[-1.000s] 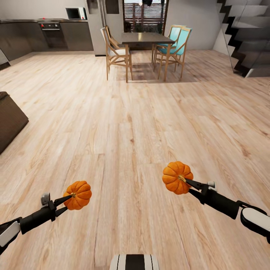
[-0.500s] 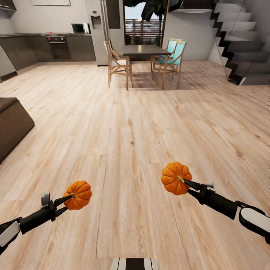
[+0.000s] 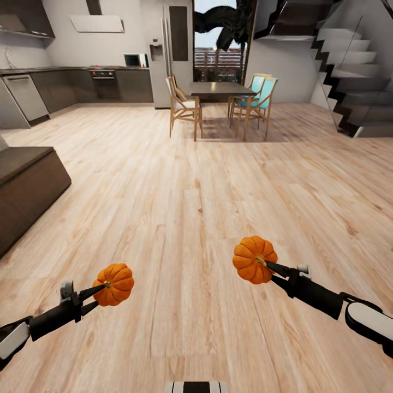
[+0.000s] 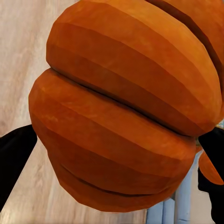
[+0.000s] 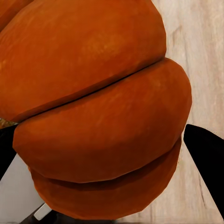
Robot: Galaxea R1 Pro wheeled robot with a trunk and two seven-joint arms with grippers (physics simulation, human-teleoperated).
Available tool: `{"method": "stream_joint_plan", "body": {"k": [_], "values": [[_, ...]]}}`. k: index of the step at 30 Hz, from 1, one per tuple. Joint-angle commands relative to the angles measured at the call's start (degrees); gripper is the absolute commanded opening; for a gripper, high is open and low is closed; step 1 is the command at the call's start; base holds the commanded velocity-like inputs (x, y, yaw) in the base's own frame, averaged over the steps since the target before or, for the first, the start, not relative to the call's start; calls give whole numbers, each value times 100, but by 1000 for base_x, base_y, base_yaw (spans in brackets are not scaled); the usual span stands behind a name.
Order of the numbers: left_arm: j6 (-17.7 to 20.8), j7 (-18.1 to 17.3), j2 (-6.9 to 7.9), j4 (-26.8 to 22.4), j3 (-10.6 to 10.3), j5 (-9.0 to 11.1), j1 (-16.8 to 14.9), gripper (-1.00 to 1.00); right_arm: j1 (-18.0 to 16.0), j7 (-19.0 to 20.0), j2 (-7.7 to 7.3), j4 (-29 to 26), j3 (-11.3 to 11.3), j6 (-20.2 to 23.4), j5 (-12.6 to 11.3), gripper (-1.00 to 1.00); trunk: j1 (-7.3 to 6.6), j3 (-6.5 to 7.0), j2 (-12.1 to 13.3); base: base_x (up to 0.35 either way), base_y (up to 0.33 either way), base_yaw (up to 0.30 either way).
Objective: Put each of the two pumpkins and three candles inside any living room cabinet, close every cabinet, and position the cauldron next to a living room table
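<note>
Left gripper (image 3: 97, 289), lower left of the head view, clamped on a pumpkin (image 3: 113, 284) at its stem end. Right gripper (image 3: 267, 266), lower right, likewise closed on the second pumpkin (image 3: 253, 259). Both are carried above bare plank floor (image 3: 191, 207). In each wrist view, ribbed orange skin (image 4: 121, 107) (image 5: 93, 107) sits between dark fingers. Dark brown low unit (image 3: 24, 188) at left edge. Dining table (image 3: 222, 90) with wooden and teal chairs upper centre. Kitchen cupboards (image 3: 71, 90) upper left; staircase (image 3: 349, 71) upper right. Open floor between robot and furniture.
</note>
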Motion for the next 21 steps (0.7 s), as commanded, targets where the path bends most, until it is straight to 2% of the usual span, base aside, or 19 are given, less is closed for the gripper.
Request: {"method": "stream_joint_plan", "body": {"k": [1,21], "values": [[55,-7,4,0,-21,64,-8,-100,-12,19,-5,2,22,17,-60,-100,-4,18,-1,-6,0,284],[55,9,-15,-37,-53,67,-5,-100,-12,19,-5,0,18,25,-40,-100,-55,461,26,0,0,289]]}}
